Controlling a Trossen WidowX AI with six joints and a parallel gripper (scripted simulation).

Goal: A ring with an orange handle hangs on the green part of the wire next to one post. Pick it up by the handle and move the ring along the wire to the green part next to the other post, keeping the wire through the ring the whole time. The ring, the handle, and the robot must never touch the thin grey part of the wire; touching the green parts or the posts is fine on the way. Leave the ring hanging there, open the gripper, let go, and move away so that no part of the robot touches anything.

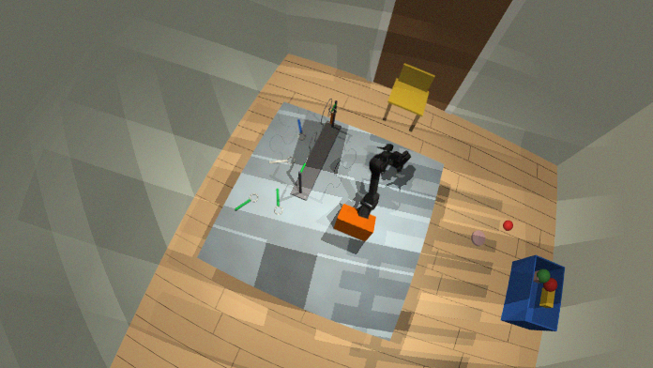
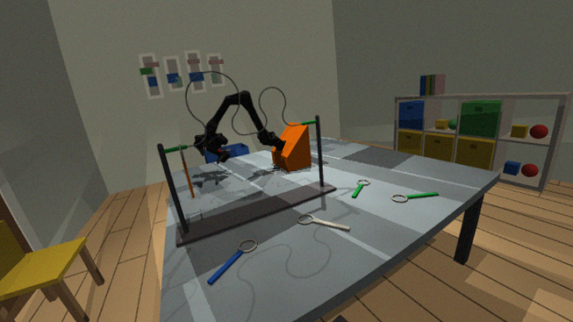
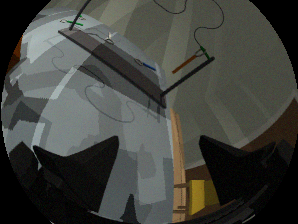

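Note:
The wire stand has a dark base slab (image 1: pixel 324 145) (image 2: pixel 246 211) (image 3: pixel 115 60) and two black posts. The orange handle (image 1: pixel 332 119) (image 2: pixel 187 177) (image 3: pixel 186 64) hangs down from the green part (image 2: pixel 172 148) (image 3: pixel 203 51) of the wire beside the post (image 2: pixel 171 186) at the far end. The other post (image 2: pixel 319 150) carries the second green part (image 2: pixel 308 122). The thin grey wire (image 2: pixel 210 72) loops high between them. My gripper (image 1: pixel 402 159) (image 2: pixel 220 157) (image 3: pixel 160 141) is open and empty. It hangs above the table beside the stand, well apart from the handle.
Loose ring wands lie on the table: a blue one (image 1: pixel 299 127) (image 2: pixel 230 259), a pale one (image 1: pixel 280 161) (image 2: pixel 323 222) and two green ones (image 1: pixel 244 203) (image 1: pixel 278 199) (image 2: pixel 359 188) (image 2: pixel 414 196). The arm's orange base (image 1: pixel 355 222) (image 2: pixel 293 148) stands beside the stand. A yellow chair (image 1: pixel 410 94) (image 2: pixel 24 266) stands near the handle's end.

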